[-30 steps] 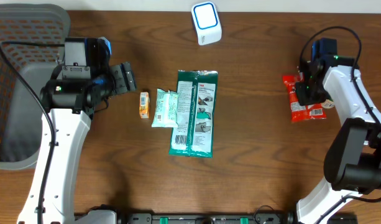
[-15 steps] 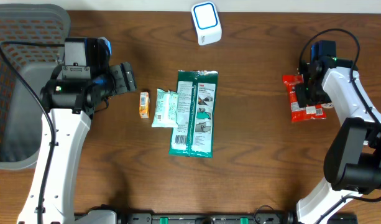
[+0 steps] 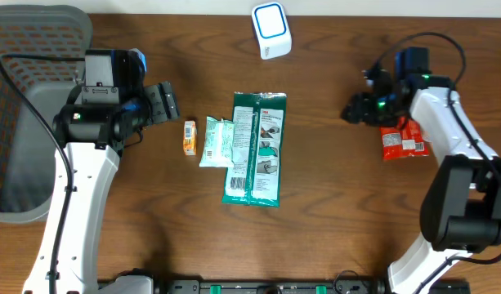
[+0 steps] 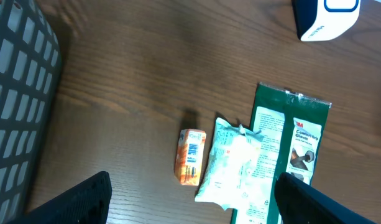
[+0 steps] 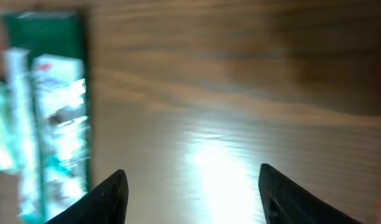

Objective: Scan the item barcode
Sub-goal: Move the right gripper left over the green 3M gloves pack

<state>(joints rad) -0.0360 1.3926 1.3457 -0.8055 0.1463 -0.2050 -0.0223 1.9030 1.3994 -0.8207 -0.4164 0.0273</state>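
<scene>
A white and blue barcode scanner (image 3: 270, 30) stands at the back middle of the table. Three items lie side by side in the centre: a green package (image 3: 255, 147), a pale green pouch (image 3: 216, 141) and a small orange box (image 3: 190, 137). A red packet (image 3: 401, 135) lies flat at the right, held by nothing. My right gripper (image 3: 352, 110) hangs just left of it, open and empty, pointing toward the centre. In the blurred right wrist view its gripper (image 5: 193, 193) frames bare wood. My left gripper (image 3: 164, 102) is open, just left of the orange box (image 4: 190, 157).
A grey mesh basket (image 3: 25, 122) fills the left edge and shows in the left wrist view as a basket wall (image 4: 16, 106). The scanner (image 4: 324, 18) is at that view's top right. Bare brown table lies between the centre items and the red packet.
My right gripper has opened and swung left, away from the red packet. The packet stays on the table. The left arm has not moved.
</scene>
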